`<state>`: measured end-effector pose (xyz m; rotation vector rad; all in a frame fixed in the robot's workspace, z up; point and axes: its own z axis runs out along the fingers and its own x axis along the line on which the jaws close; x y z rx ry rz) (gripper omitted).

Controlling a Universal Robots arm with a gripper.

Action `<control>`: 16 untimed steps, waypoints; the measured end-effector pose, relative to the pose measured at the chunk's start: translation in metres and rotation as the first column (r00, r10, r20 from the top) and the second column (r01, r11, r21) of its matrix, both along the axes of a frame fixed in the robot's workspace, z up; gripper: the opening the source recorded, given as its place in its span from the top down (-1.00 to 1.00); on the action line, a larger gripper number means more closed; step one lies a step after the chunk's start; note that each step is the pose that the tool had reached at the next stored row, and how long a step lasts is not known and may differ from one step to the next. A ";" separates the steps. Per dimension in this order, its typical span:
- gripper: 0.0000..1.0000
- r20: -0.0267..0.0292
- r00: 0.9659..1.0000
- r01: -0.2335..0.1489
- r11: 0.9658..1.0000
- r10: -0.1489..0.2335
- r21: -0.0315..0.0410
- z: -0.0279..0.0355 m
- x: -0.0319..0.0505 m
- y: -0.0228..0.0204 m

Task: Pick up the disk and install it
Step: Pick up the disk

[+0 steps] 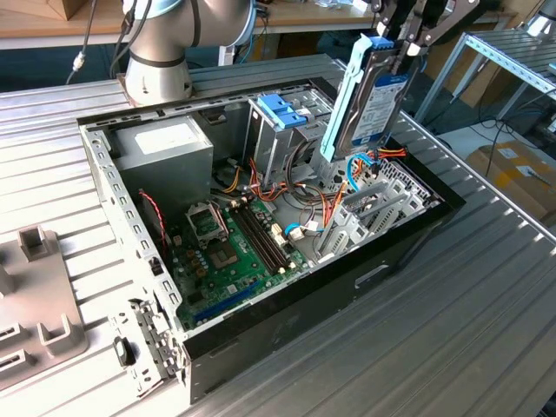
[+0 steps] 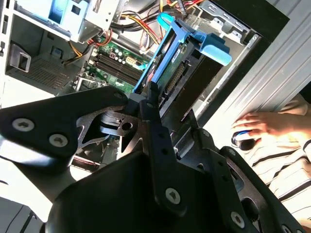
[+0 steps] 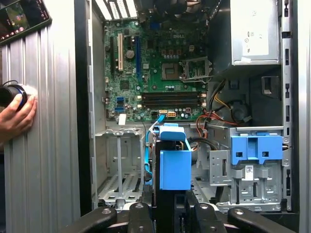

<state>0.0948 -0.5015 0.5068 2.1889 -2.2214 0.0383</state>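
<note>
**Disk held upright over the open case**

In the upper right of the exterior view, we see the gripper (image 1: 402, 45) clenched on the disk (image 1: 375, 104). The disk hangs on end above the computer case (image 1: 408, 248), its lower end close to the cables (image 1: 365, 165). In the first wrist view, a person's hand (image 3: 17, 114) rests on the table (image 3: 53, 145) outside the case.

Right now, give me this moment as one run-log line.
gripper: shut on disk | disk: near upright, held above open computer case | install: not yet done

One disk (image 1: 375, 100), one computer case (image 1: 408, 248), one power supply (image 1: 165, 148)
</note>
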 end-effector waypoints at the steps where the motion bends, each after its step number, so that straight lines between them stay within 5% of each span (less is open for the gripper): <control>1: 0.30 0.000 1.000 0.000 1.000 0.000 0.000 0.0000 0.0000 -0.0019; 13: 0.30 0.000 1.000 0.000 1.000 0.000 0.000 -0.0001 0.0000 -0.0253; 16: 0.30 0.008 1.000 0.000 1.000 0.000 0.000 -0.0023 0.0001 -0.0284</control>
